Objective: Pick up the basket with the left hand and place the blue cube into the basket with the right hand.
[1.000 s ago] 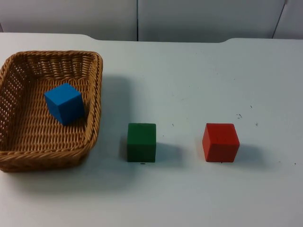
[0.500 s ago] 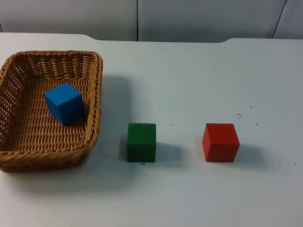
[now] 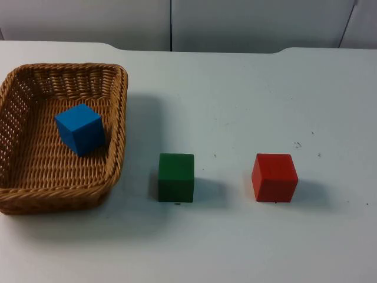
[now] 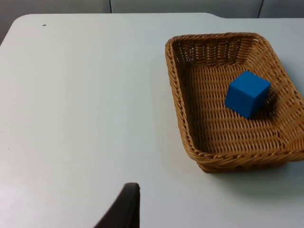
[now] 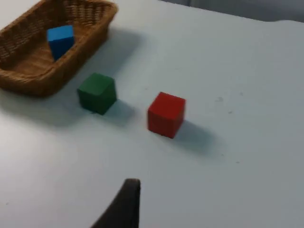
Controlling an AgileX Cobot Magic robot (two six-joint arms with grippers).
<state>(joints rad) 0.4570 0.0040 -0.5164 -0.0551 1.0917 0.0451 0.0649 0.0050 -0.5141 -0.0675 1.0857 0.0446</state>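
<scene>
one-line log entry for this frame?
blue cube: inside basket | basket: on table | green cube, red cube: on table right of basket | both arms: waiting, off the objects

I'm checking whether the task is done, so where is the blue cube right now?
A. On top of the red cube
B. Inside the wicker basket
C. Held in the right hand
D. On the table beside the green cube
B: the blue cube sits on the floor of the wicker basket, while the green cube and the red cube stand apart on the white table.
</scene>
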